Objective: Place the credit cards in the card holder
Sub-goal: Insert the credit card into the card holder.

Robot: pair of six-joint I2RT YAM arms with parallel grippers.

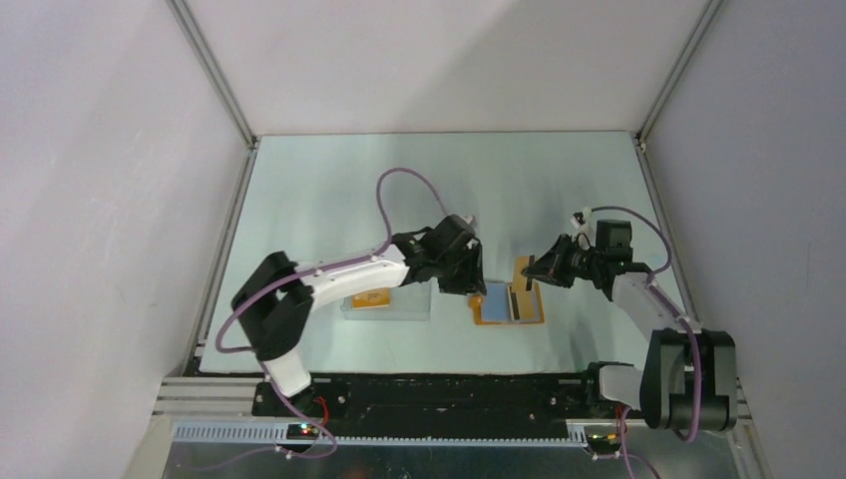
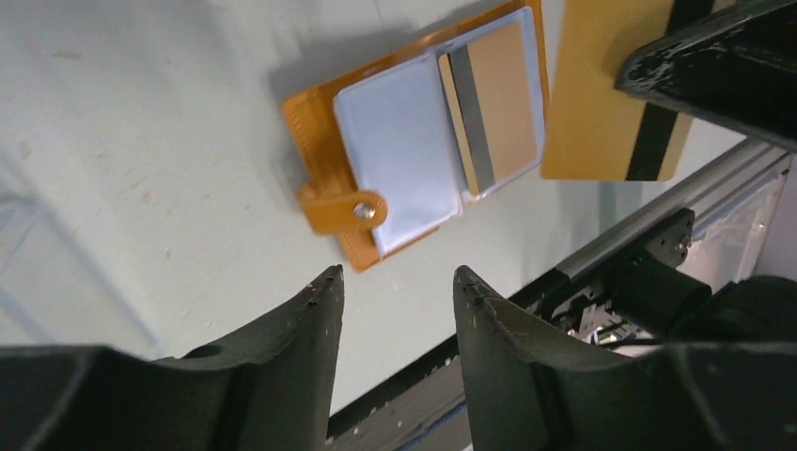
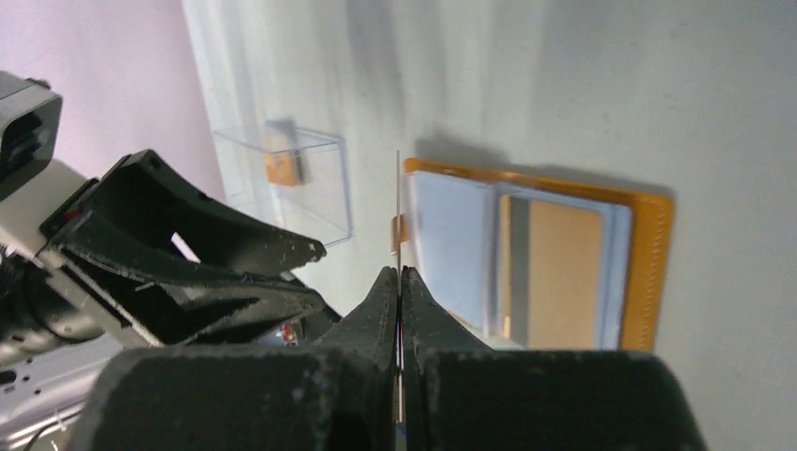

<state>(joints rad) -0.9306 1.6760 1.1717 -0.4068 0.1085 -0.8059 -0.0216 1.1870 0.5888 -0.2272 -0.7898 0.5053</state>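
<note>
Credit card, dark-striped, is clamped edge-on between the right gripper jaws. It projects past their tips above the far edge of the card holder, which lies unfolded on the table. Risk: nothing restrains the holder, so pressure at the pocket lip may slide it and the card may miss. The left gripper hovers just left of the holder, jaws apart, empty.

The pale table is occupied by the opened card holder and, to its left, a clear box.
</note>
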